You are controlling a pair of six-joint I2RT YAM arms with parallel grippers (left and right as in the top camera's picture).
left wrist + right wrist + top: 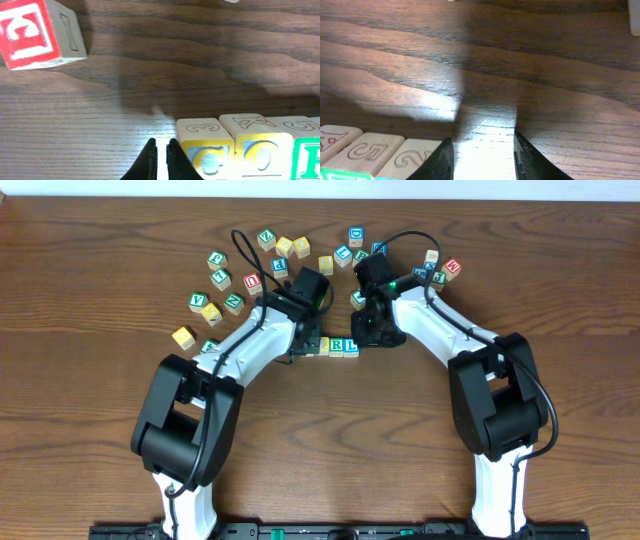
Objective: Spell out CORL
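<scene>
We find a short row of wooden letter blocks point(338, 346) near the middle of the dark wooden table point(100, 240), with both arms bent over it. The left wrist view reads, left to right, a yellow-bordered wooden block with a yellow C point(207, 155), a matching yellow-bordered O block point(262, 156) touching it, then a green-lettered R block point(307, 160). Overhead, a fourth pale block point(351, 348) closes the right end; we cannot read its letter with certainty. The left hand point(161, 160) sits just left of the C block, fingers drawn almost together and holding nothing. The right hand point(482, 152) hovers off the row's right end, fingers spread and empty. Loose coloured letter blocks point(285, 248) lie scattered on the far side, among them a red-lettered wooden block point(35, 35). We judge the word laid or nearly so, with squaring-up in hand. The next move calls for confirming the last letter, then lifting both hands clear without nudging the row.
</scene>
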